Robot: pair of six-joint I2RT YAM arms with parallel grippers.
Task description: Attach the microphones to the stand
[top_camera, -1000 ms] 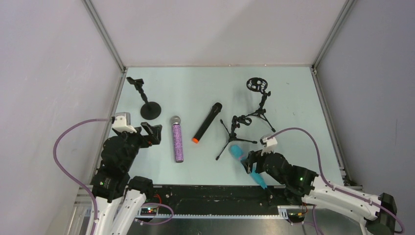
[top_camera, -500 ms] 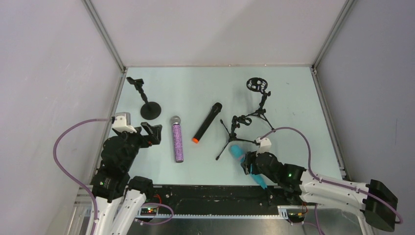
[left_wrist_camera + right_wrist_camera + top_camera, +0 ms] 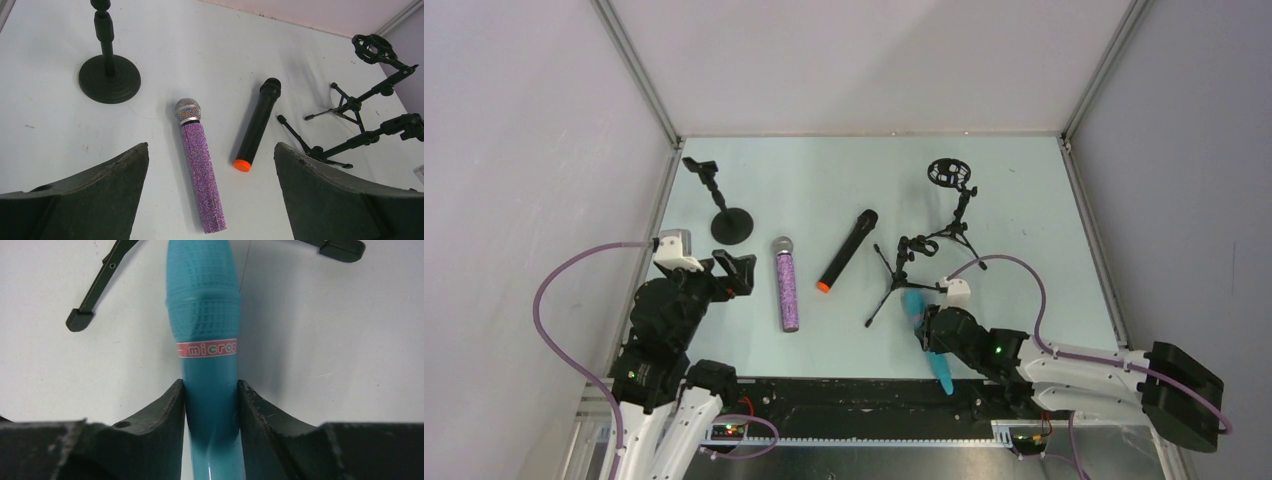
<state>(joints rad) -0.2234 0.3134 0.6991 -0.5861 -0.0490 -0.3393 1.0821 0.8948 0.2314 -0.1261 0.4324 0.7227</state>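
Three mics lie on the desk (image 3: 824,180) in the top view, only the blue one against the near tripod (image 3: 902,270). The blue mic (image 3: 914,306) is just on the robot side of it, head almost at the tripod's feet and tail out over the desk's near edge. Its long axis runs near to far, leaning a little left at the head. The right pincer (image 3: 932,335) sits over its handle. The black mic (image 3: 846,250) lies just left of the tripod, orange end nearest the arms. The purple mic (image 3: 787,290) is farther left, mesh head pointing away. The left pincer (image 3: 734,272) hovers well left of the tripod, and a round stand (image 3: 729,222) and a far tripod (image 3: 954,210) stand beyond. The left wrist view shows that pincer spread wide with nothing between its fingers (image 3: 115,190); the purple and black mics lie untouched ahead of it. In the right wrist view both fingers (image 3: 165,415) press the blue handle just below the pink label band, so this pincer is closed on the blue mic. Whether the mic is off the desk I cannot tell. It looks like light, stiff, smooth plastic with a tapering handle, so it may slide in the grip. Holding close under the wide head seems the safer place, leaving the tail free for the tripod's clip.
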